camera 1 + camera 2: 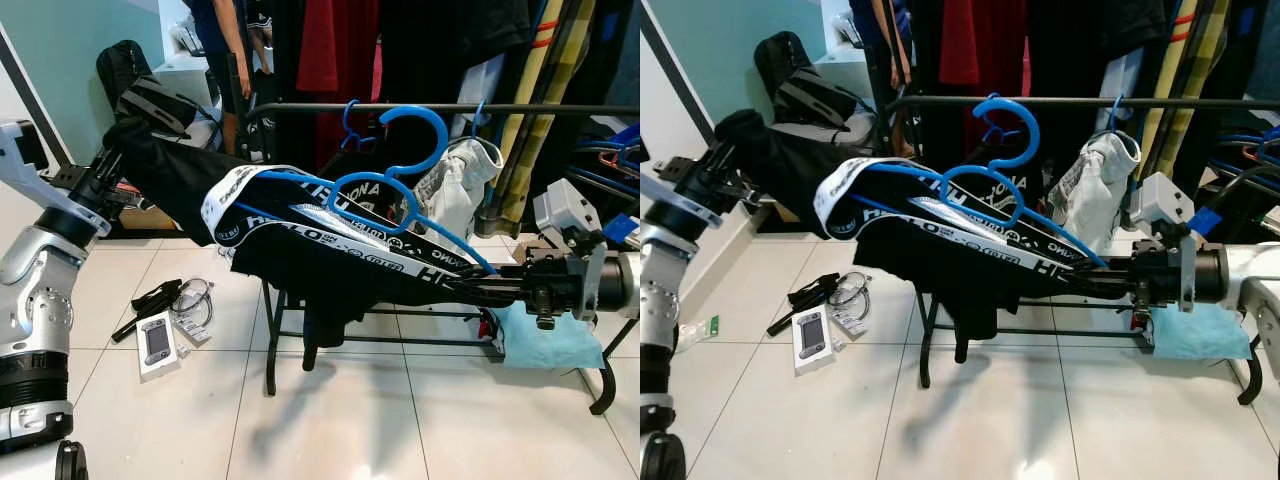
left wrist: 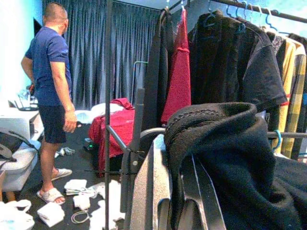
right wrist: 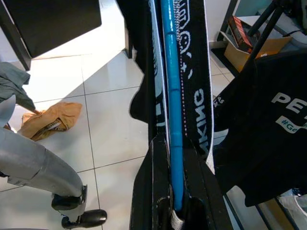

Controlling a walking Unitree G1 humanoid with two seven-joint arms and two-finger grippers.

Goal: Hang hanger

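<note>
A blue plastic hanger (image 1: 400,185) carries a black garment (image 1: 300,255) with white lettered bands, held aslant, left end higher, in front of a black clothes rail (image 1: 420,107). Its hook (image 1: 425,135) rises just past the rail. My right gripper (image 1: 470,285) is shut on the hanger's right arm; the right wrist view has the blue bar (image 3: 172,120) clamped between the fingers (image 3: 156,191). My left gripper (image 1: 125,150) is at the garment's left end, shut on the dark cloth (image 2: 230,158), which drapes over its fingers (image 2: 153,191).
Several clothes hang on the rail and on a higher rack behind. A person (image 2: 50,96) stands beyond the rack. Cables and a small boxed device (image 1: 157,340) lie on the tiled floor at the left. A low black frame (image 1: 290,330) stands under the garment.
</note>
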